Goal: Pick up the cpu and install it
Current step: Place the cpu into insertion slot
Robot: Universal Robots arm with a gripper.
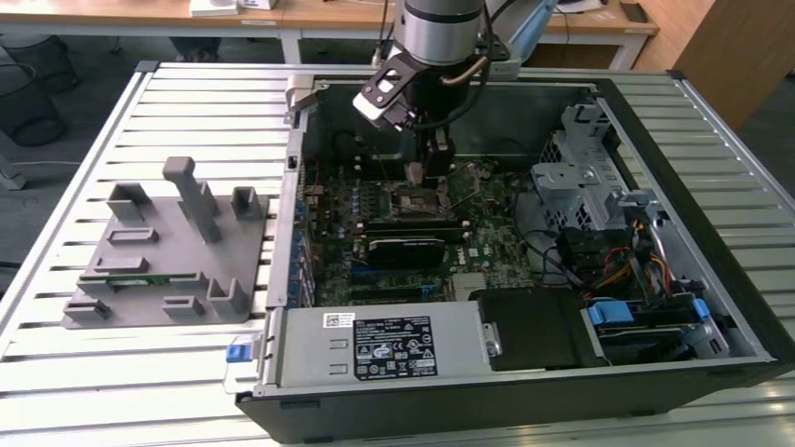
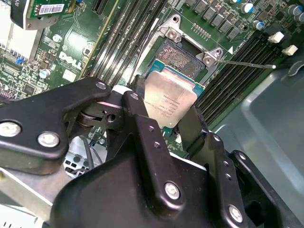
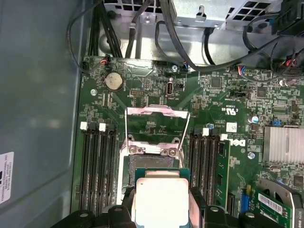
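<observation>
My gripper point(image 1: 426, 173) hangs inside the open computer case point(image 1: 695, 279), just over the motherboard's socket point(image 1: 414, 196). It is shut on the cpu point(image 2: 173, 97), a flat square chip with a pale silver top, which the black fingers point(image 2: 142, 123) clamp by two opposite edges. In the second wrist view the cpu sits tilted above the open socket point(image 2: 183, 54) and overlaps its near edge. The first wrist view shows the cpu point(image 3: 161, 197) in the gripper point(image 3: 161, 211) in front of the socket point(image 3: 152, 164), whose metal load frame point(image 3: 156, 114) is flipped up and back.
Memory slots point(image 3: 97, 166) flank the socket on both sides. A black block point(image 1: 401, 245) lies just in front of the socket. A grey fixture point(image 1: 162, 251) holding a green memory stick point(image 1: 137, 277) stands at the exterior view's left. Drive cage point(image 1: 584, 177), cables point(image 1: 621, 265) and power supply point(image 1: 372, 345) crowd the case.
</observation>
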